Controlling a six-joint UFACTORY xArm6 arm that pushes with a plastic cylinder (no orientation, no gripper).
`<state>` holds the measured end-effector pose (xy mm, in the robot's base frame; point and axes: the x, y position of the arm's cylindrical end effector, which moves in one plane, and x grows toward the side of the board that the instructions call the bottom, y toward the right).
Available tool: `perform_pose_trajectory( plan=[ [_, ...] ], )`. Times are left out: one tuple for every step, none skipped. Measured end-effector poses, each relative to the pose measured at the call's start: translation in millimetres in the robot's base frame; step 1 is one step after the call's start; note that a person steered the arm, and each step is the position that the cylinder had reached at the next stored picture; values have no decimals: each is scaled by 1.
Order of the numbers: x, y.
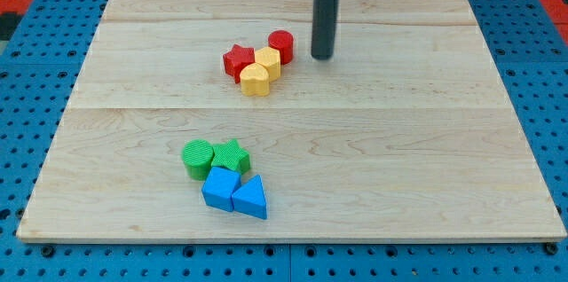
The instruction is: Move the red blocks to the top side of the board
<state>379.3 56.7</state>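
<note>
A red cylinder (281, 45) and a red star (238, 59) lie in the upper middle of the wooden board (399, 140). Between them sit two yellow blocks, a pentagon-like one (267, 61) and a rounded one (255, 80), all touching in one cluster. My tip (322, 56) stands on the board just to the right of the red cylinder, a small gap apart from it.
A green cylinder (198, 158), a green star (231, 156), a blue block (220, 188) and a blue triangle (251, 198) cluster in the lower left middle. The board rests on a blue pegboard surface (550, 96).
</note>
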Motion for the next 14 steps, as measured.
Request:
perform_pose_trajectory(
  plan=[
    [27, -56],
    [13, -110],
    [0, -125],
    [-27, -140],
    [-75, -145],
    [-120, -145],
    [-98, -136],
    [-93, -121],
    [-47, -109],
    [-33, -40],
    [-51, 11],
    [-42, 22],
    [-33, 24],
    [-54, 37]
  ],
)
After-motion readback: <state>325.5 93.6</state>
